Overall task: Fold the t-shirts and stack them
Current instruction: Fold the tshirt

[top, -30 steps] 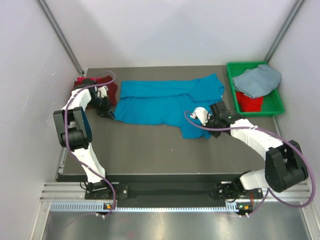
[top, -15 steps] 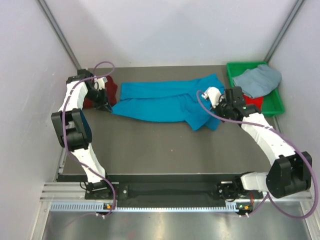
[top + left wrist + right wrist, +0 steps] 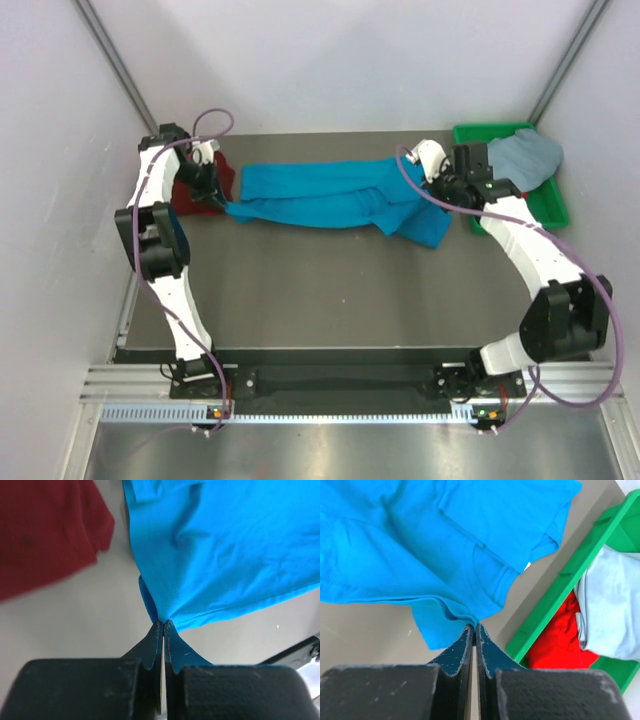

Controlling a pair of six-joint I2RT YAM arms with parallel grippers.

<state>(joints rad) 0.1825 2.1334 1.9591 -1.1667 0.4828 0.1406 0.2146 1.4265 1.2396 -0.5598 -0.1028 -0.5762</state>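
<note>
- Left gripper was clamped on turquoise t-shirt's left corner, beside maroon t-shirt.
- Right gripper was clamped on its right end, near green bin.
- Turquoise shirt was stretched between them across far side of table.

Both arms are stretched toward the far edge of the bench. My left arm runs up the left side, elbow folded, with its wrist near the far left corner. On the left tool the jaws are pressed together, a fold of the turquoise t-shirt pinched at the tips. My right arm reaches long toward the far right corner. The right tool has its jaws closed too, nipping the same shirt's edge.
</note>
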